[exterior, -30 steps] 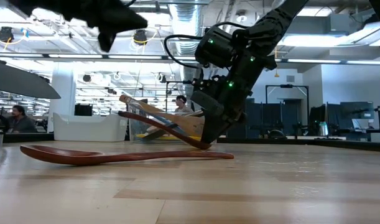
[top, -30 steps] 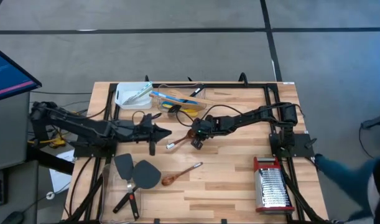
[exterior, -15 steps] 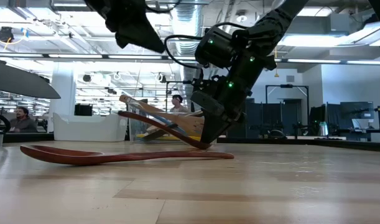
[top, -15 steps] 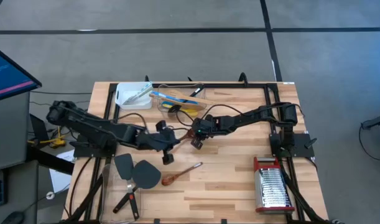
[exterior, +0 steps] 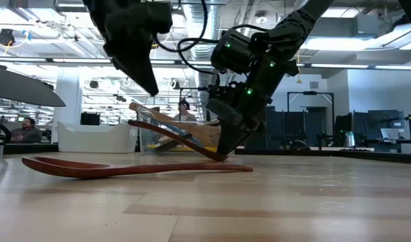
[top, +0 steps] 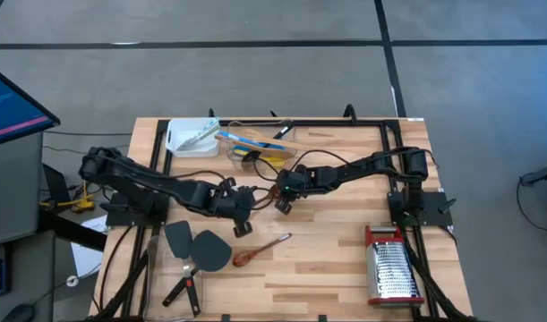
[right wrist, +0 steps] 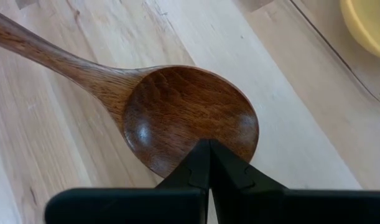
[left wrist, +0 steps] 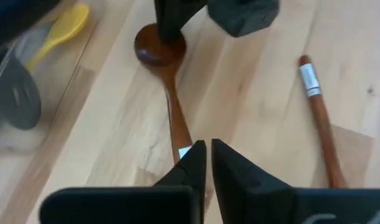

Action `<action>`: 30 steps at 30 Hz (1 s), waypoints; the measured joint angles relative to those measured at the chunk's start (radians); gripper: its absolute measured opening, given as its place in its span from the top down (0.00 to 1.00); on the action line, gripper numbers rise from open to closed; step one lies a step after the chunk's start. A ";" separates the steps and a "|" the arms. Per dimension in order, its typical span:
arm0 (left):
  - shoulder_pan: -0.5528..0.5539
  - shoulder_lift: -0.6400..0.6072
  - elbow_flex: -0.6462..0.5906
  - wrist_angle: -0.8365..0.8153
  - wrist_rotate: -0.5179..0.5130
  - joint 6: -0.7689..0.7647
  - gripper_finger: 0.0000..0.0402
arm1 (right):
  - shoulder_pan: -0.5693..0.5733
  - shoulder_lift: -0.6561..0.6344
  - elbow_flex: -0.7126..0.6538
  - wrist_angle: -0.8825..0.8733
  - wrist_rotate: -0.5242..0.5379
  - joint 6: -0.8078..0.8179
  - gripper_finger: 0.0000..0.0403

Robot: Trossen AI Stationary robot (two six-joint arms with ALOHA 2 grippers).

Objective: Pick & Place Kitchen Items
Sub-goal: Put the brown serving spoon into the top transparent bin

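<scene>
Table (top: 336,268): light wood, carrying everything listed.

Box grater (top: 392,273): steel with red trim, near right corner, untouched.

Clear tub (top: 255,143): far side, already holding blue and yellow spoons; a white tray (top: 179,139) sits beside it.

Dark spatulas (top: 197,249): near left, still to be moved.

Left gripper (top: 243,213): has come down over the past second; it now hangs just above the handle of the dark wooden spoon (left wrist: 168,81), fingers nearly clenched, grasping nothing.

Right gripper (right wrist: 208,163): clenched, tips resting on that spoon's bowl, mid-table.

Second wooden spoon (top: 260,249): lies apart, nearer the front.

Judgement: both arms converge on one spoon; a handover or joint lift seems likely.
</scene>
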 joint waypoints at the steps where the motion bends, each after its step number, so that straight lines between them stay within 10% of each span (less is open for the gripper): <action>1: 0.004 0.003 -0.004 0.003 -0.002 -0.009 0.96 | 0.000 0.000 0.000 0.001 0.000 0.000 1.00; 20: 0.119 0.003 -0.124 0.131 0.058 -0.076 0.53 | 0.000 0.000 0.000 0.015 0.001 -0.002 1.00; 30: 0.160 0.019 -0.186 0.218 0.161 -0.075 0.47 | 0.000 0.000 0.000 0.020 0.001 -0.007 1.00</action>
